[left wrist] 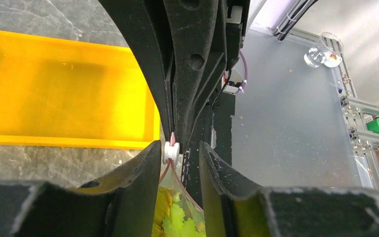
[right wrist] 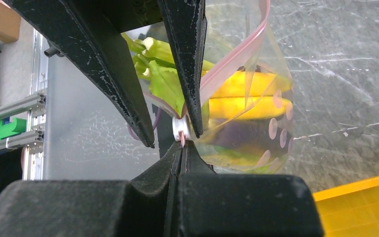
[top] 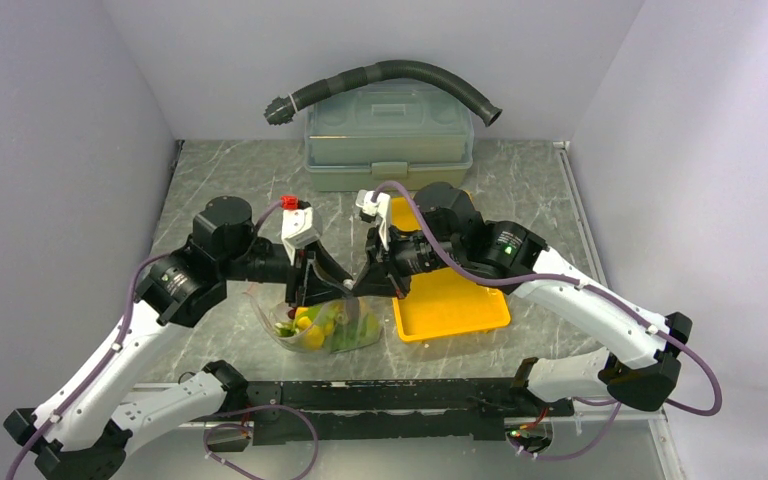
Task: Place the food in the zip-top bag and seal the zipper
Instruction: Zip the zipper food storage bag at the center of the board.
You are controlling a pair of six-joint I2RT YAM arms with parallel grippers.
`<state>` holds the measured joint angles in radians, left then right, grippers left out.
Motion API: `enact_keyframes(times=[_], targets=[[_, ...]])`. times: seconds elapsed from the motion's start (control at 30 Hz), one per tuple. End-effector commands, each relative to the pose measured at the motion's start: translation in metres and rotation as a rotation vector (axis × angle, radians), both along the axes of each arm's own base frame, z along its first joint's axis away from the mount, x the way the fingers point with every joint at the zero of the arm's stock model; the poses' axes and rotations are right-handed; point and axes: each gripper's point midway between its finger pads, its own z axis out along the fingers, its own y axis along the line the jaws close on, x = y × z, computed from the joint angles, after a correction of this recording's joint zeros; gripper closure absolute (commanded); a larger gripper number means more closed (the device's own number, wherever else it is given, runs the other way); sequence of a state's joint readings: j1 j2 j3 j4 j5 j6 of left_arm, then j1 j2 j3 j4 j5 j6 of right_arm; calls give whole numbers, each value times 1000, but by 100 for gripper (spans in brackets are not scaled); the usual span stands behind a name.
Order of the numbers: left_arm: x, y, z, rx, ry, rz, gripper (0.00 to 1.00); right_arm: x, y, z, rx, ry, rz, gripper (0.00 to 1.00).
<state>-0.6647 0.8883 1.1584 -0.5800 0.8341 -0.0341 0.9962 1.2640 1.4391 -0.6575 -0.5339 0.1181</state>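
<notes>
The zip-top bag (top: 325, 328) stands on the table in front of the arms, holding the food (top: 315, 322): yellow bananas (right wrist: 249, 94), green pieces (right wrist: 165, 81) and something dark purple. My right gripper (right wrist: 181, 144) is shut on the end of the pink zipper (right wrist: 232, 64), just past its white slider (right wrist: 180, 127). My left gripper (left wrist: 179, 148) faces it, open, its jaws straddling the slider (left wrist: 170, 152). One finger (left wrist: 145, 168) lies against the slider; the other stands apart from it. Both grippers meet above the bag's mouth in the top view.
The yellow tray (top: 450, 305) lies right of the bag, under the right arm. A grey-green lidded box (top: 390, 135) stands at the back with a dark corrugated hose (top: 400, 75) on top. White walls close in the table on three sides.
</notes>
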Motion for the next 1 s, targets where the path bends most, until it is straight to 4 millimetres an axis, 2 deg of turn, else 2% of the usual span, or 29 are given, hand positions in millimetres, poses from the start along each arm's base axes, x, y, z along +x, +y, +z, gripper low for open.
enact_keyframes(times=[0.0,0.07,0.37,0.6,0.97], targets=[[-2,-3,5,-25,-80,-56,63,-3,2,39,124,-47,16,100],[-2,-3,7,-31,-85,-59,67,-3,1,39,124,-48,16,100],[-5,-3,6,-27,-83,-81,100,-2,-1,36,124,-52,5,100],[-8,1,6,-16,-88,-70,100,0,-11,37,146,-90,-42,100],[-6,13,10,-3,-128,7,100,12,-41,62,234,-183,-211,100]])
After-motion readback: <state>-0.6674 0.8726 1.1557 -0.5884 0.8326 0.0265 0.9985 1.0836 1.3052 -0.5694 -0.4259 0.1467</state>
